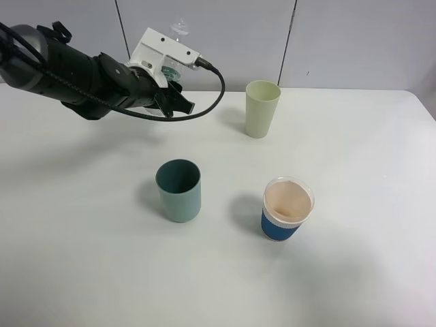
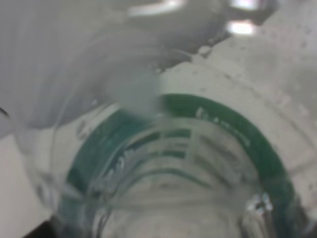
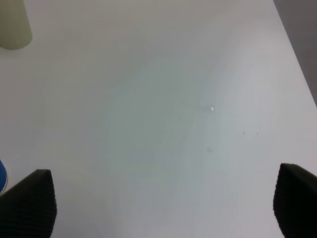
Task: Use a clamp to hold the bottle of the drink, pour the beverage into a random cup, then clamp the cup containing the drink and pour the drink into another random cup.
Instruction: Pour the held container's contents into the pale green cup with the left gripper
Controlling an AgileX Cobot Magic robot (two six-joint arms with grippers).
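Looking down on a white table (image 1: 82, 266) with three cups, all upright and well apart. Got a pale green cup (image 1: 262, 107) at 1 o'clock near the far edge and a teal cup (image 1: 179, 189) just off the middle toward 8 o'clock. Then a blue paper cup (image 1: 287, 208) at 4 o'clock with a pinkish-tan inside. Only seeing dark inside the teal one, and can't tell what the pale green one holds.

Up at 10 o'clock, stretched in from the left edge: the left gripper (image 1: 174, 102), hanging above the table and clamped on a clear bottle (image 2: 198, 148) with a green band. Nothing but bottle filling that wrist view, so no telling how much liquid is in there.

Over to the right gripper (image 3: 162, 201): spread wide, black fingertips (image 3: 27, 206) way out to either side, gripping nothing, just bare table between them. Same wrist view catches the base of the pale green cup, a sliver of the blue one, and the table's edge with grey past it.

For elbow room: loads of bare table from 5 round to 9 o'clock along the near edge, plus the whole 3 o'clock side out to the right edge. Decent gap between the teal and blue cups too, and a wider one up to the pale green cup.
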